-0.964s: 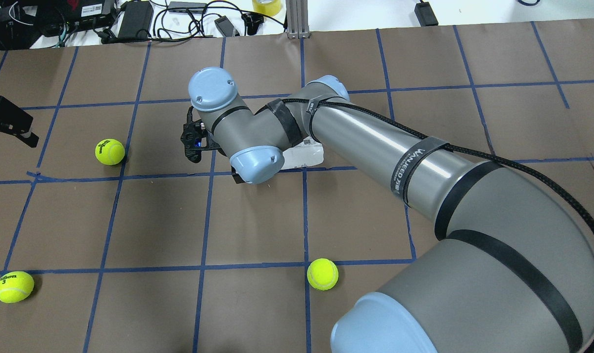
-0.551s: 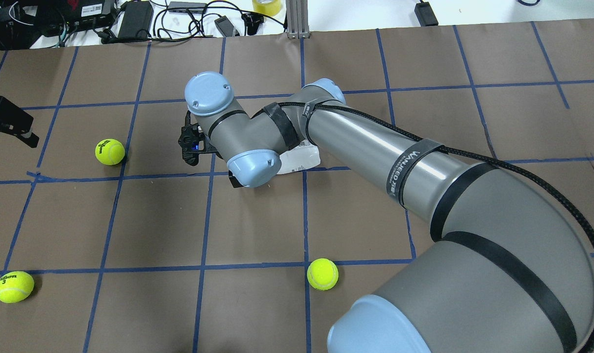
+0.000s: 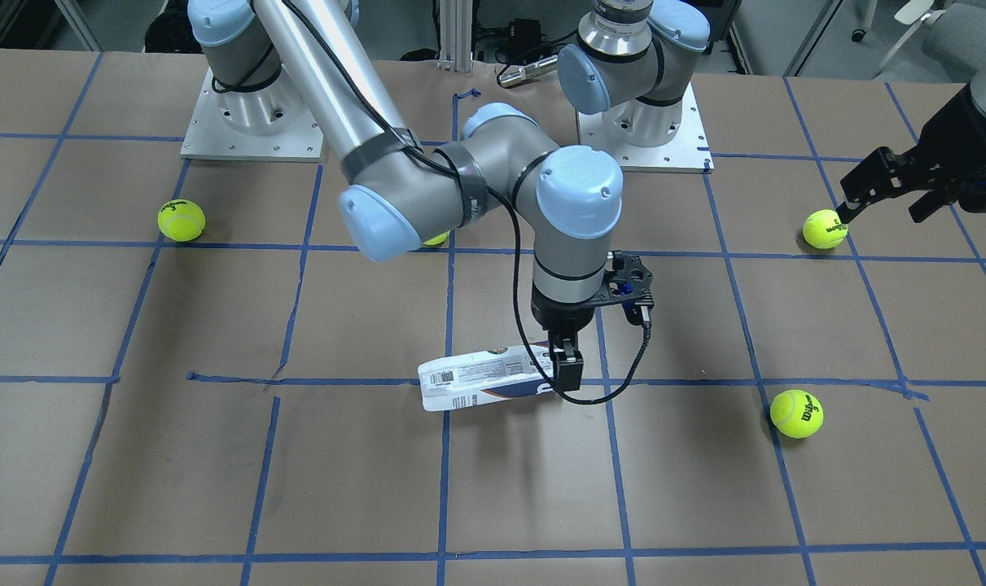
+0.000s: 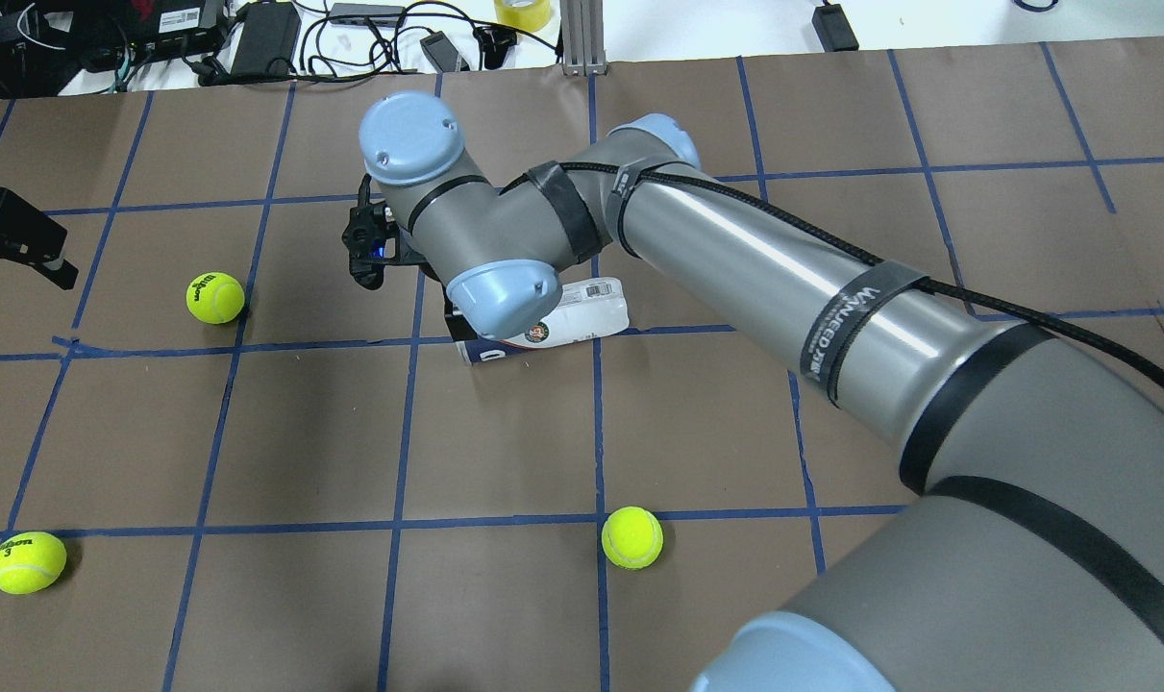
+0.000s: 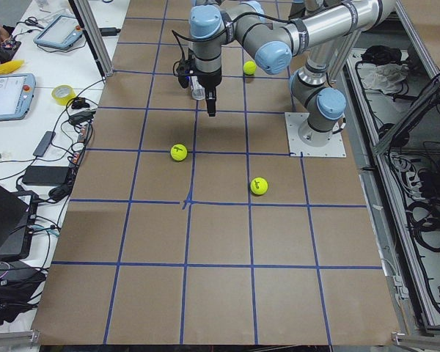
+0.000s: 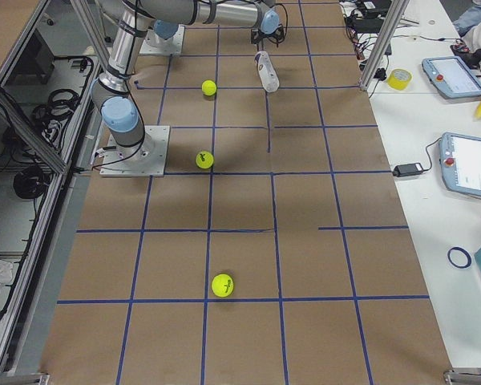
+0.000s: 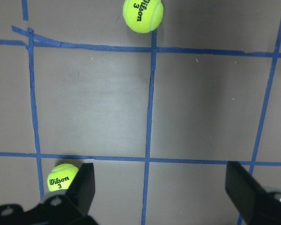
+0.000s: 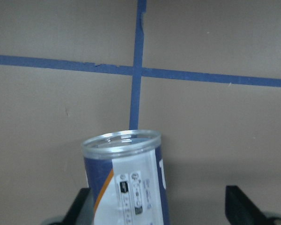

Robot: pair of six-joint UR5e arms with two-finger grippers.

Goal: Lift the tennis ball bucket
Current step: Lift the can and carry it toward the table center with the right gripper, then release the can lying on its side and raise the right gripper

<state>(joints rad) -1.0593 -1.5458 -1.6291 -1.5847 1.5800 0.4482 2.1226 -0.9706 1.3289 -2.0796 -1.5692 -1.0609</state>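
Jaws of our right gripper (image 3: 565, 370) are open above the navy-band end of the tennis ball bucket (image 3: 476, 382). It is lying on its side on the middle of the brown-paper table (image 3: 216, 456). Its barcode end is touching the paper. Our left gripper (image 7: 161, 187) is hovering well apart from it, jaws spread wide and holding nothing, with 1 Wilson tennis ball (image 7: 61, 176) lying just beside a finger.
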